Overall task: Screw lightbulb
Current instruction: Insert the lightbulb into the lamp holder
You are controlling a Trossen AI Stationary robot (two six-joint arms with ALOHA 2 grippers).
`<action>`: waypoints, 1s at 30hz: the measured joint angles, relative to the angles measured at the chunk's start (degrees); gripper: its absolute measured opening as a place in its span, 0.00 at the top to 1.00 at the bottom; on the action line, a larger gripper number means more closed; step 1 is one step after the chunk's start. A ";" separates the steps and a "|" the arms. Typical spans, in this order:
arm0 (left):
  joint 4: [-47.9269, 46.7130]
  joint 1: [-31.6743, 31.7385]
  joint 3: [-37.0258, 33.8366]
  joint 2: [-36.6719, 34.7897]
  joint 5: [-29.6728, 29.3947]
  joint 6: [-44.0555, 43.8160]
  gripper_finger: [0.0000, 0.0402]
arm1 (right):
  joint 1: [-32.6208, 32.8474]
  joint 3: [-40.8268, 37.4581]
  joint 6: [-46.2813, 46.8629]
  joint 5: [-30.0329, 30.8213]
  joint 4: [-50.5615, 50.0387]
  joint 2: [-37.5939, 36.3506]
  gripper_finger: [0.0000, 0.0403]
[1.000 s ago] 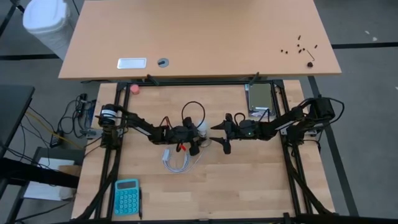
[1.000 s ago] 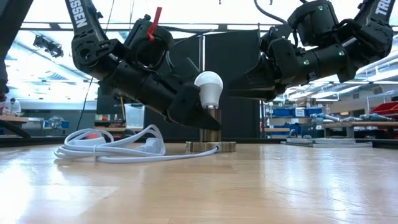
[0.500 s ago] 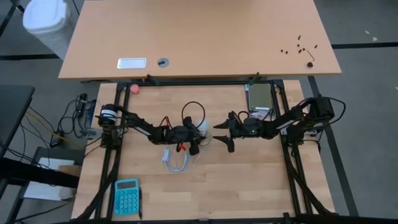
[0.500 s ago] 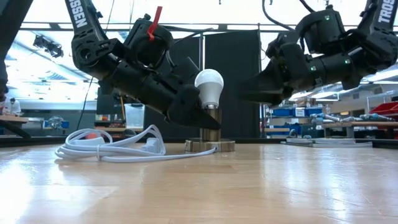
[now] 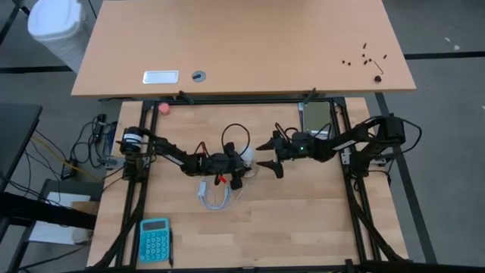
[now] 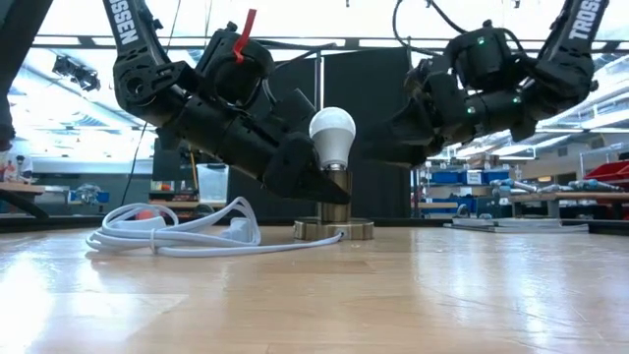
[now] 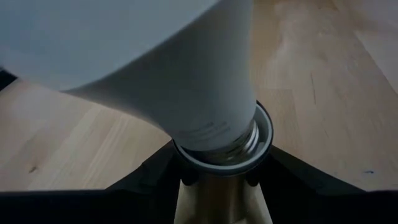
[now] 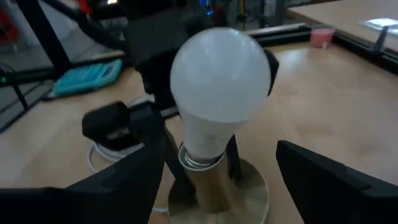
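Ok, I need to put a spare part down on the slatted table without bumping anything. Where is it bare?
The near-right area is free, bordered by the right gripper and the table edge. The near strip between the calculator and that area is also bare. It is crowded mid-table: the left gripper, lightbulb, socket and cord.

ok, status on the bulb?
Left gripper clamped on socket stem under lightbulb. Bulb upright in socket. Right gripper open, clear of bulb. Nothing in the way.
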 joint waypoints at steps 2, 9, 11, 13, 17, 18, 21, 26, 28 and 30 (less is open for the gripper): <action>0.09 0.00 0.00 0.00 0.02 0.00 0.53 | -1.05 0.53 -1.35 -1.52 0.81 1.88 0.20; 0.03 0.00 0.00 0.00 0.07 -0.09 0.53 | -6.85 0.41 -0.45 -10.46 12.01 13.21 0.21; 0.03 0.00 0.00 0.00 0.12 -0.13 0.53 | -6.59 1.05 0.56 -13.39 17.99 15.92 0.21; -0.01 0.00 0.00 0.00 0.14 -0.18 0.53 | -6.05 2.29 1.53 -16.10 22.14 17.81 0.21; -0.01 0.00 0.00 0.00 0.14 -0.24 0.53 | -5.66 5.66 1.84 -18.73 21.49 20.16 0.21; -0.01 0.00 -0.01 0.00 0.15 -0.24 0.53 | -5.80 6.53 1.81 -19.17 21.53 20.67 0.21; -0.08 0.00 0.00 0.00 0.21 -0.27 0.53 | -6.49 8.83 2.44 -23.26 20.92 21.64 0.21; -0.04 -0.02 0.00 0.00 1.25 -0.29 0.53 | -7.82 12.20 2.81 -30.38 17.26 21.55 0.21; -0.06 -0.02 0.00 0.00 2.13 -0.27 0.53 | -8.16 13.23 1.72 -32.48 15.97 21.55 0.21; -0.05 -0.02 0.00 0.00 2.75 -0.19 0.53 | -8.40 13.89 0.73 -33.68 15.35 21.55 0.21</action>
